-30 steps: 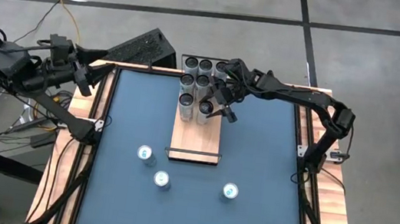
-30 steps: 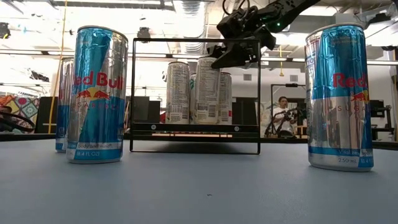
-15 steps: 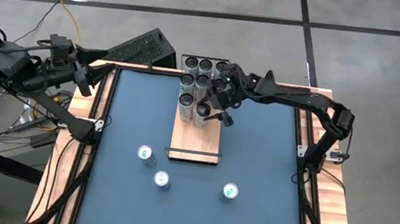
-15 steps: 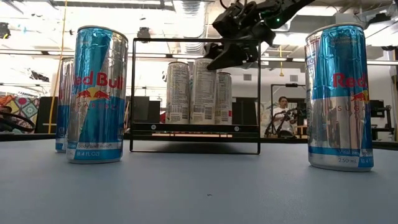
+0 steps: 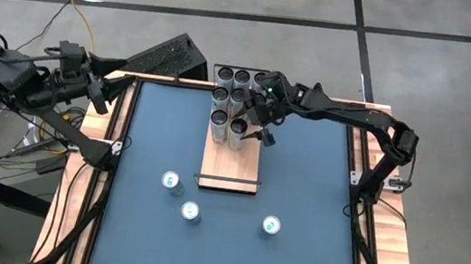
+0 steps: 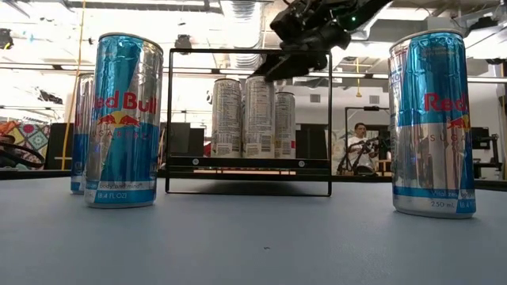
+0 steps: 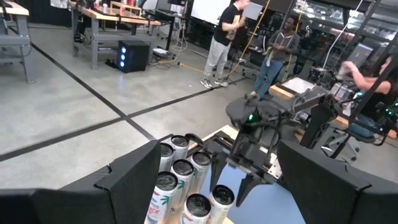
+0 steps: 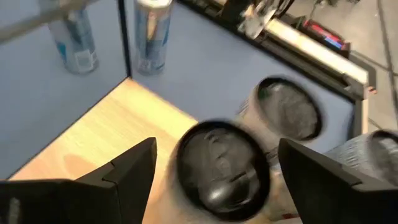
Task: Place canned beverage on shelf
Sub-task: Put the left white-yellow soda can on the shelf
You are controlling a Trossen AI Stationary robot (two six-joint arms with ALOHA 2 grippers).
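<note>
Bright overhead room light; low view backlit; right wrist view motion-blurred.

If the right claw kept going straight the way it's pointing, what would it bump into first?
Most likely the top of a can on the shelf. The right gripper hangs open just above that can, which sits between its fingers in the right wrist view. How far above it is hard to judge.

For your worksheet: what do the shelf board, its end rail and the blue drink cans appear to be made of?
Shelf: light wood, matte, faint grain showing.
End rail: probably metal, thin black bars.
Blue cans: likely aluminium, glossy printed sides reflecting light.
</note>
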